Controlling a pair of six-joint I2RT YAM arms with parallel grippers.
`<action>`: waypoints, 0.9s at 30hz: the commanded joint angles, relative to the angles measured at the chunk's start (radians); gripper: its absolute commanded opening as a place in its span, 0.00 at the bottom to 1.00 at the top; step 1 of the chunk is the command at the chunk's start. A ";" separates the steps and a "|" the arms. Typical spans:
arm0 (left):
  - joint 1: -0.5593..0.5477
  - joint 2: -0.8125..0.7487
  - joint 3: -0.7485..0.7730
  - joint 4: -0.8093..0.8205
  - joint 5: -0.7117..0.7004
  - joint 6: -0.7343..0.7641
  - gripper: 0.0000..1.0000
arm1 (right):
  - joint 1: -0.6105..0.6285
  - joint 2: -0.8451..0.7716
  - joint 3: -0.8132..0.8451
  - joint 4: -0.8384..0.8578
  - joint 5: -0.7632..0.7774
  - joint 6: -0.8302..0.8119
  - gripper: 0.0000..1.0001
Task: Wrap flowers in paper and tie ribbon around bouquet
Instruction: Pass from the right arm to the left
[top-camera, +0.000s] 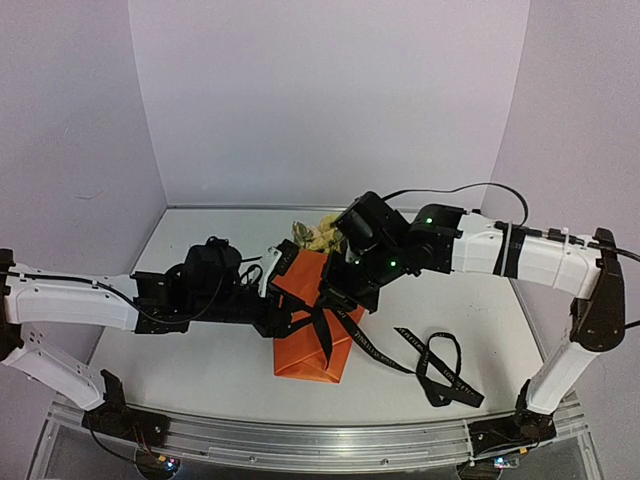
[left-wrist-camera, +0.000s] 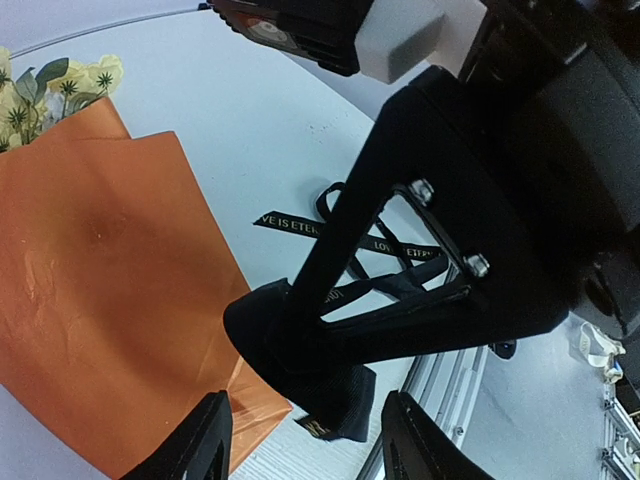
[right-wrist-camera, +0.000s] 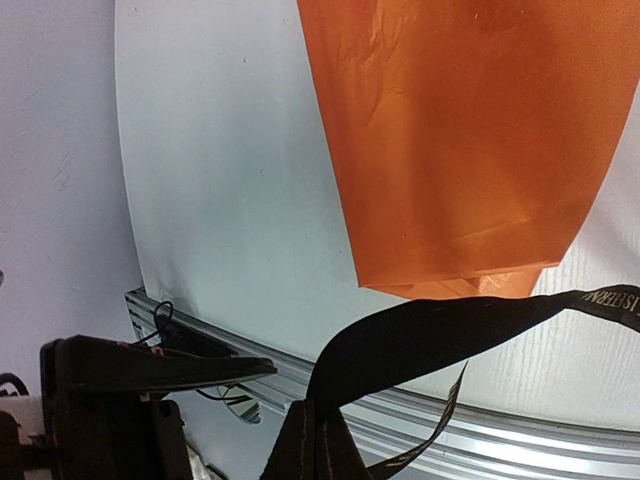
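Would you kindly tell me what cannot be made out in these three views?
Stems of the flowers: inside the paper, every view.
Ribbon lettering: left wrist view, cut short by the right gripper.
Any knot: top view, too small to tell.
The flowers themselves: right wrist view, beyond the top edge.
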 joint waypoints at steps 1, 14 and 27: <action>-0.017 0.021 -0.001 0.063 -0.051 0.032 0.54 | 0.005 0.011 0.032 0.077 0.006 0.108 0.00; -0.034 0.101 0.029 0.091 -0.142 -0.002 0.46 | 0.011 0.039 0.038 0.113 -0.033 0.158 0.00; -0.036 -0.018 -0.057 0.042 -0.243 -0.044 0.00 | 0.007 -0.306 -0.320 -0.051 0.259 -0.264 0.57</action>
